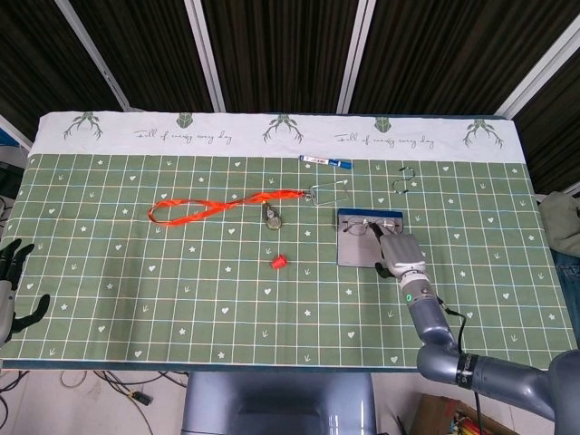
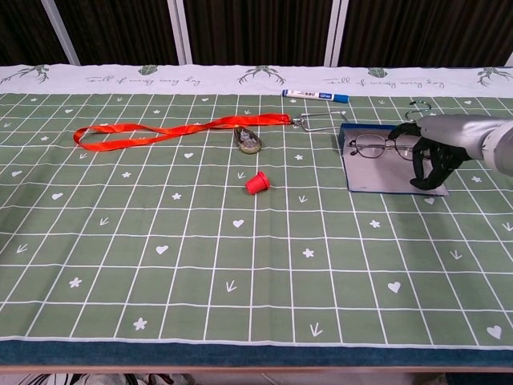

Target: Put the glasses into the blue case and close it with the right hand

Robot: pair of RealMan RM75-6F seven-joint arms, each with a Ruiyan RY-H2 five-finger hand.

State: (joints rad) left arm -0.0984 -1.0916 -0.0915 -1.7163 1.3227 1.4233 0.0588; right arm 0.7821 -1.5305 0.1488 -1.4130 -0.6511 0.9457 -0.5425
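In the head view, the right hand (image 1: 400, 253) lies palm down over the near right part of the open blue case (image 1: 356, 246), its fingers reaching down toward the case's grey lining; whether they press it or only hover is hard to tell from above. The glasses (image 1: 366, 226) lie in the case just beyond the hand, by the far blue wall. The left hand (image 1: 13, 288) sits well apart at the table's left edge, fingers spread and holding nothing. In the chest view, the right hand (image 2: 437, 152) shows dark fingers (image 2: 422, 168) curled downward at the case's (image 2: 385, 178) right edge, gripping nothing, with the glasses (image 2: 383, 146) just to its left. Farther left lie a red cap (image 2: 256, 184) and an orange lanyard (image 2: 160, 131).
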